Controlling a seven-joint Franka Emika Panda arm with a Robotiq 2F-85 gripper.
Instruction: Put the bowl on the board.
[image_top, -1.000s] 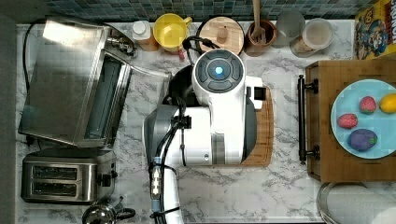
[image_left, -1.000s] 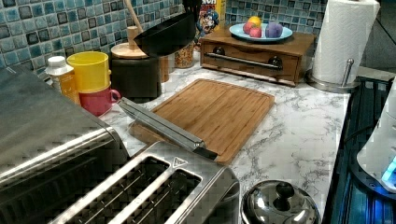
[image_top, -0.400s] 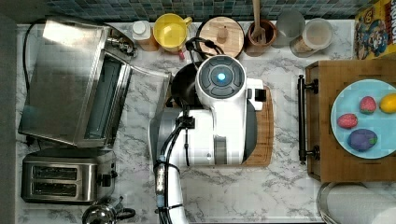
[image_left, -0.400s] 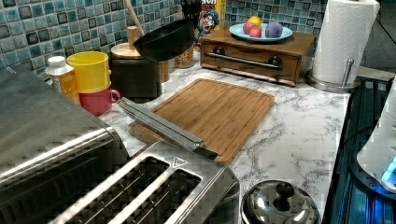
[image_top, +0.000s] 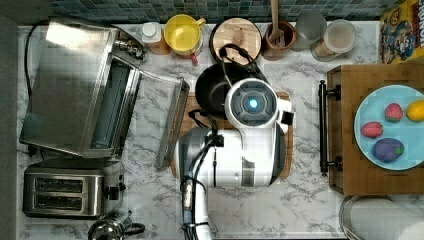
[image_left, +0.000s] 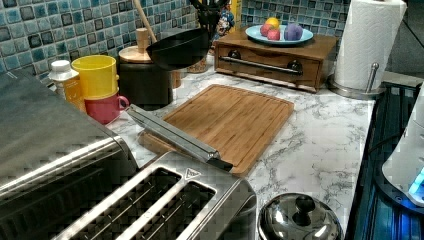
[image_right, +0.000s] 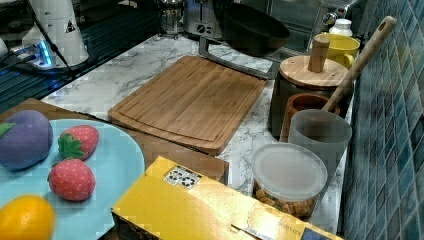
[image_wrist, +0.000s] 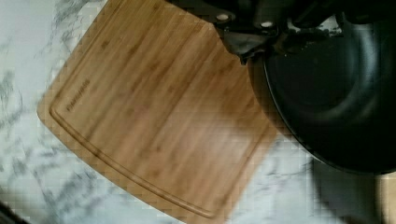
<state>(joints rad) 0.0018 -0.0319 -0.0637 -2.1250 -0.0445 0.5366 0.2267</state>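
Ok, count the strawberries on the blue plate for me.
2. One strawberry lies near the purple fruit, the other strawberry beside the yellow fruit, both on the blue plate. None looks hidden.

**Counter layout, bowl aloft**

Mid-counter: large flat rectangular wooden cutting board (image_left: 230, 120). Above its edge nearest the tiled wall, off the surface: small round black bowl (image_left: 180, 47), with gripper (image_wrist: 247, 51) clamped on its rim. Just behind the bowl, against the wall: dark pot with round wooden lid (image_top: 236, 34); at the top view's left of the pot, yellow mug (image_top: 184, 34). At the top view's right of the board: wooden drawer box with a black handle (image_top: 350, 170), carrying a light-blue plate (image_top: 395, 132). At the top view's left: steel toaster oven (image_top: 75, 85).
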